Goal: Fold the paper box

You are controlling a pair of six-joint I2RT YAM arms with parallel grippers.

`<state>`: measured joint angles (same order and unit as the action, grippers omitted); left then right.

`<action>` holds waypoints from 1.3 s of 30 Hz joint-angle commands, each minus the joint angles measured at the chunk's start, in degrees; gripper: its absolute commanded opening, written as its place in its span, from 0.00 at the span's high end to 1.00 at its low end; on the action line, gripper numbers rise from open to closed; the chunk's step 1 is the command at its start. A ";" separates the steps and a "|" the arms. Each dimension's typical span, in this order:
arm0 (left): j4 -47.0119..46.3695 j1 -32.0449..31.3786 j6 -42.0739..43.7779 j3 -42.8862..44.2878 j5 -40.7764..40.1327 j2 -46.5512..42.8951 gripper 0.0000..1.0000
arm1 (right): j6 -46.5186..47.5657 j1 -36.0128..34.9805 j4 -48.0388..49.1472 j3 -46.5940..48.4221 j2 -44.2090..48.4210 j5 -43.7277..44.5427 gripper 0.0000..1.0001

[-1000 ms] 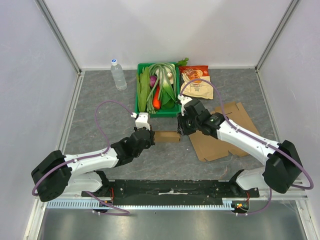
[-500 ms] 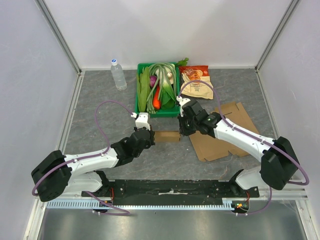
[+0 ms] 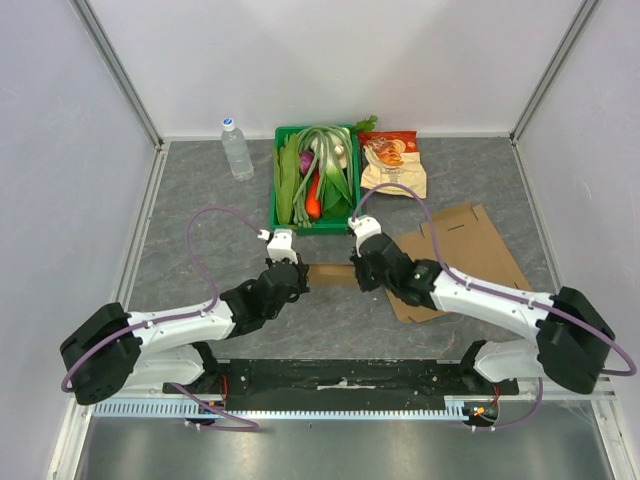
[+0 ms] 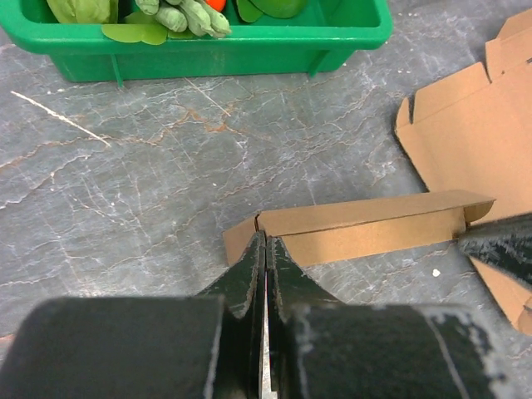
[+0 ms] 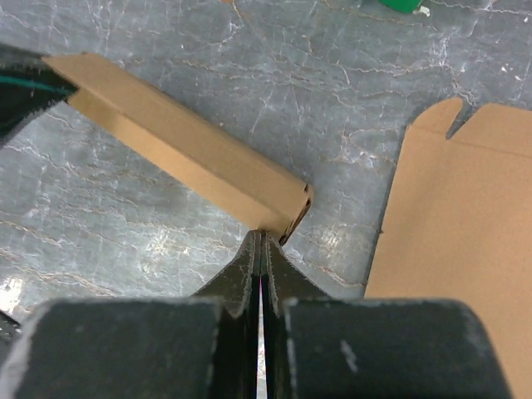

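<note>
A small, partly folded brown paper box [image 3: 330, 272] lies on the grey table between my two grippers. My left gripper [image 3: 298, 273] is shut on the box's left end. In the left wrist view, its closed tips [image 4: 264, 241] pinch the end flap of the box [image 4: 366, 229]. My right gripper [image 3: 358, 272] is shut on the right end. In the right wrist view, its closed tips [image 5: 263, 237] meet the box [image 5: 183, 141] at its end corner. The box is long and narrow, with its top panel folded over.
A second cardboard sheet [image 3: 460, 255] lies flat to the right of the box, partly under the right arm. A green bin of vegetables [image 3: 280, 205] stands behind the box. Snack bags [image 3: 393, 165] lie at the back right and a water bottle [image 3: 237, 148] stands at the back left.
The right arm has swung down and towards the near edge, and its wrist has shifted slightly left. More of the flat cardboard sheet now shows. The left arm and the box have barely moved.
</note>
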<state>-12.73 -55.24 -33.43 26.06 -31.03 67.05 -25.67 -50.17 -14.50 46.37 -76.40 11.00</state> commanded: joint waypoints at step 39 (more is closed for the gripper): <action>3.06 -3.56 -4.63 -1.45 -2.90 1.77 0.98 | 57.30 -6.17 42.19 -22.11 12.96 -4.05 0.08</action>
<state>-15.46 -58.26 -37.89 24.49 -34.57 67.20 24.75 -56.16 20.18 24.14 -61.91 7.53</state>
